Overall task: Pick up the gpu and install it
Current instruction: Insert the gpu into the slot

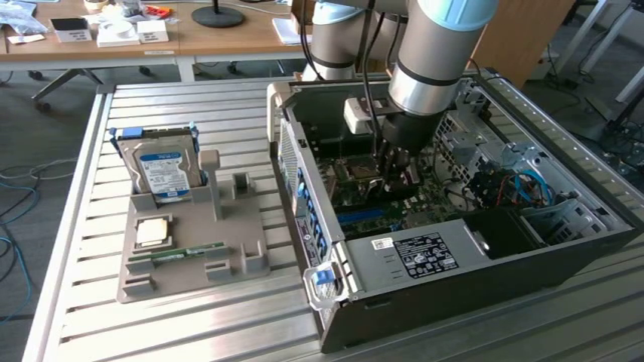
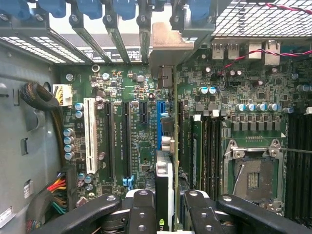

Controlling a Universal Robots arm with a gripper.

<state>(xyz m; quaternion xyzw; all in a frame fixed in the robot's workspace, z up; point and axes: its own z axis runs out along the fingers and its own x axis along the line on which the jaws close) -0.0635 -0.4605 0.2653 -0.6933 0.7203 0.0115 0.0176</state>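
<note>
In the wrist view the gpu [image 2: 165,183] stands on edge between my fingers [image 2: 142,210], thin and dark, with its silver end bracket [image 2: 168,46] up against the case's rear slot openings. My gripper [image 2: 168,212] is shut on it. The card runs along the motherboard beside the blue expansion slot [image 2: 159,117]; whether it is seated I cannot tell. In the exterior view my gripper [image 1: 394,172] reaches down inside the open computer case [image 1: 563,226], just above the motherboard [image 1: 382,200].
A grey holder [image 1: 191,249] on the slatted table carries a blue-labelled hard drive [image 1: 161,170], a CPU chip [image 1: 153,231] and a RAM stick [image 1: 186,251]. Inside the case are the power supply [image 1: 423,253], the CPU socket [image 2: 251,178], a white slot [image 2: 89,134] and cable bundles [image 2: 53,190].
</note>
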